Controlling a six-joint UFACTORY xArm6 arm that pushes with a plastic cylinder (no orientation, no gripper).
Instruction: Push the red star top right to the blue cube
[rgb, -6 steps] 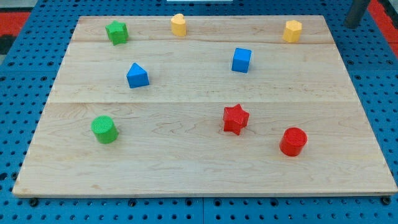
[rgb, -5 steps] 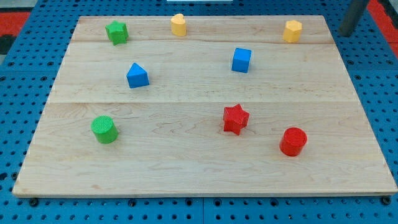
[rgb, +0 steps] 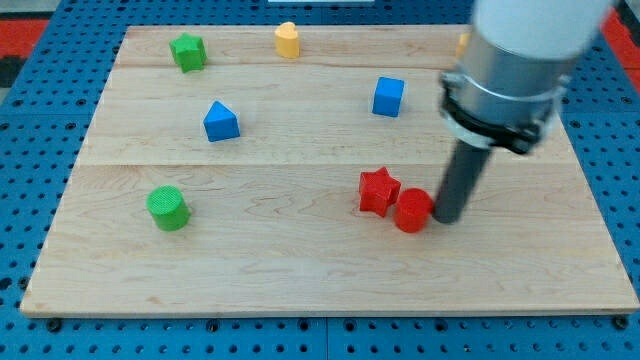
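Note:
The red star (rgb: 377, 190) lies on the wooden board (rgb: 300, 260), right of centre and toward the view's bottom. The blue cube (rgb: 388, 96) sits above it, toward the view's top. My tip (rgb: 445, 219) rests on the board at the right side of the red cylinder (rgb: 412, 211), touching it. The red cylinder is pressed against the red star's lower right side. The arm's large white and grey body (rgb: 515, 60) fills the view's upper right.
A blue triangular block (rgb: 221, 121) sits left of centre. A green star (rgb: 187, 51) and a yellow block (rgb: 287, 39) are at the view's top. A green cylinder (rgb: 167, 207) is at the left. Another yellow block (rgb: 463, 40) is mostly hidden behind the arm.
The arm came in from the top right corner down to the board. The red cylinder has been shoved left, from the lower right up against the red star.

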